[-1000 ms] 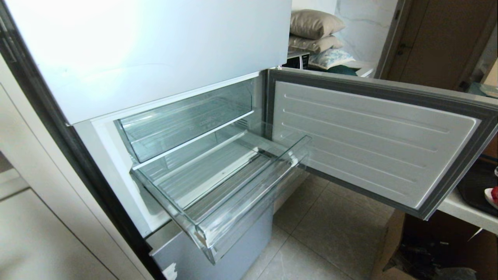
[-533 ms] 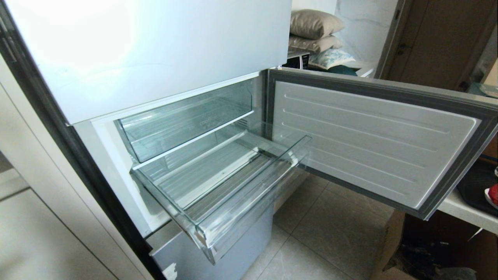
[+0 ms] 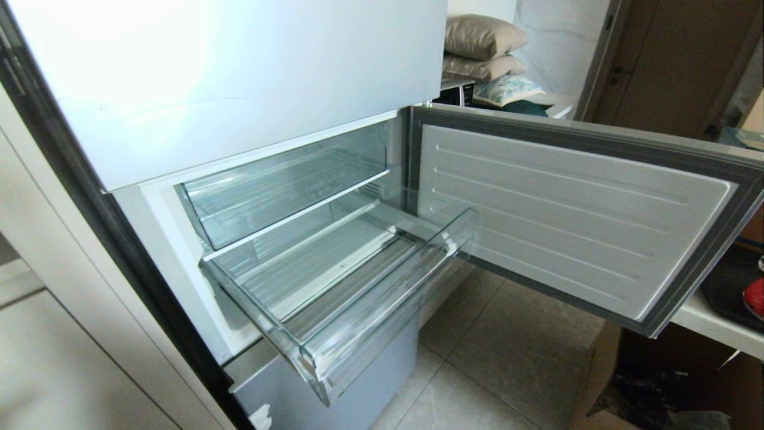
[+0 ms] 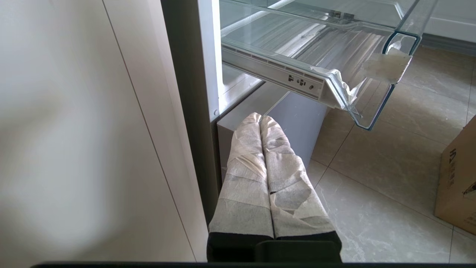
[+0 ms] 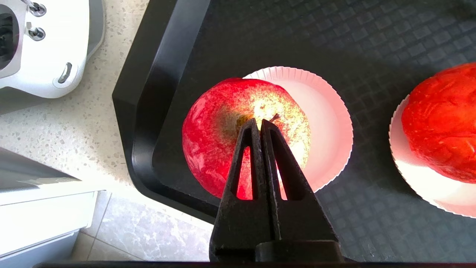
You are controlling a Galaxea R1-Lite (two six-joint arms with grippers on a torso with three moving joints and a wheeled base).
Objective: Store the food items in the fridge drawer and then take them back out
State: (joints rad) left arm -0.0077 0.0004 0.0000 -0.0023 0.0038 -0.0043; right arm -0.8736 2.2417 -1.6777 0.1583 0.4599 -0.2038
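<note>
The fridge drawer stands pulled out and empty; its clear front lip shows in the left wrist view. A glossy red apple sits on a white paper plate on a black tray. Beside it, an orange-red fruit rests on a second plate. My right gripper hangs shut just above the apple's stem, holding nothing. My left gripper, its fingers wrapped in tape, is shut and parked low by the fridge's lower front. A sliver of red fruit shows at the head view's right edge.
The fridge door swings open to the right, between the drawer and the counter holding the tray. An upper clear bin sits above the drawer. A white device lies on the counter. A cardboard box stands on the tiled floor.
At the head view's right edge the white plate rim beside the red fruit no longer shows. Fridge, drawer and door are unchanged.
</note>
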